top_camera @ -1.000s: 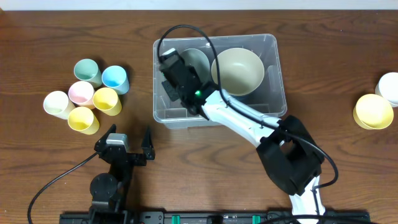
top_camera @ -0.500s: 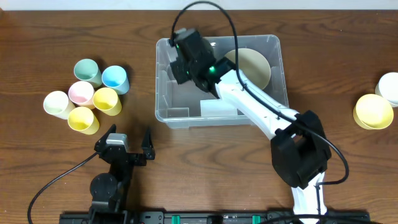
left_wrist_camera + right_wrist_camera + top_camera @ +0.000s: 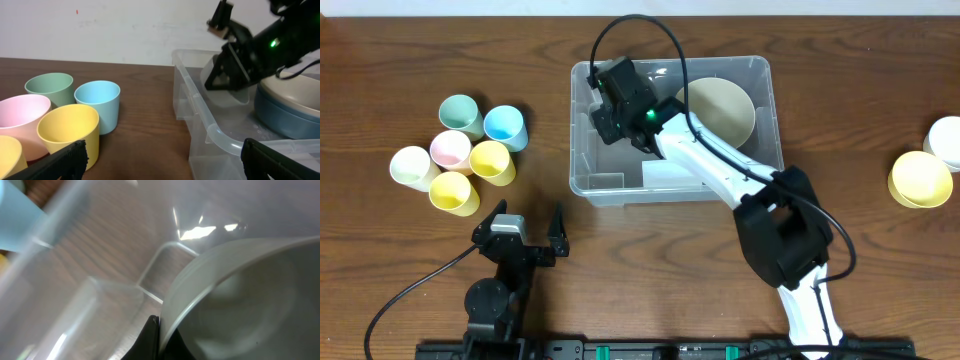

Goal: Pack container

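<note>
The container [image 3: 582,150] is a big clear plastic bin at the table's middle, also in the left wrist view [image 3: 200,115]. My right gripper [image 3: 612,100] reaches into its far left part. That gripper [image 3: 158,325] is shut on the rim of a pale grey bowl [image 3: 240,300], held tilted above the bin floor [image 3: 231,92]. A cream bowl [image 3: 720,110] sits on a blue bowl [image 3: 287,120] in the bin's right half. My left gripper [image 3: 527,237] stands open near the front edge, its jaws [image 3: 162,160] with nothing between them.
Several pastel cups [image 3: 460,150] cluster left of the bin, close to my left gripper [image 3: 67,127]. A yellow cup [image 3: 920,180] and a white one [image 3: 946,140] stand at the far right edge. The right arm's cable loops over the bin's far wall.
My right gripper has moved only slightly within the bin's far left part, shut throughout. The bin shifted slightly. The left arm has not moved.
</note>
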Robot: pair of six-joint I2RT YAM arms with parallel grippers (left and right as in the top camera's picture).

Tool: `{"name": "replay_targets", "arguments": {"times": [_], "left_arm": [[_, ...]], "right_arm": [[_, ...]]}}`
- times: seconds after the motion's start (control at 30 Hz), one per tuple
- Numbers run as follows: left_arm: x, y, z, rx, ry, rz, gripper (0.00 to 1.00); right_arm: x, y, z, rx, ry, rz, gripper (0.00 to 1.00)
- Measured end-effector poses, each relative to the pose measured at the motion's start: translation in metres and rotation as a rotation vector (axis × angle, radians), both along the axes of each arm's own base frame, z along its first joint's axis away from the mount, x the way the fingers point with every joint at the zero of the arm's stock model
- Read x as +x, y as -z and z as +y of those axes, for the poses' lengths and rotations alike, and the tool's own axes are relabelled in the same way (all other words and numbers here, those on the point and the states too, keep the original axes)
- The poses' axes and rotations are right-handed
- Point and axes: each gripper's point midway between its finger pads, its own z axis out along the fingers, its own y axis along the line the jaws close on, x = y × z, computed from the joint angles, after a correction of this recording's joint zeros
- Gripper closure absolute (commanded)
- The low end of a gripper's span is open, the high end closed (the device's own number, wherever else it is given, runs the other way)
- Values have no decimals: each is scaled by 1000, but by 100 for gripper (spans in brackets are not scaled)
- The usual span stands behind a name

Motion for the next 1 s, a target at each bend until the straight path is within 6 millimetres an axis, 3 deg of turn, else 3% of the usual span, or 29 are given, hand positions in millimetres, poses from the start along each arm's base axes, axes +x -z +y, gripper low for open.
{"name": "replay_targets", "arguments": {"times": [0.2, 0.47, 0.77, 0.9, 1.0], "left_arm": [[0, 0, 0, 0, 0, 0, 2], [0, 0, 0, 0, 0, 0, 2], [0, 0, 0, 0, 0, 0, 2], [0, 0, 0, 0, 0, 0, 2], [0, 0, 0, 0, 0, 0, 2]], "right_arm": [[1, 16, -3, -29, 11, 14, 91], [1, 39, -7, -71, 12, 32, 56], [-2, 46, -14, -115, 18, 48, 42], [-2, 32, -17, -136, 17, 51, 23], [-2, -7, -19, -134, 10, 23, 4]]}}
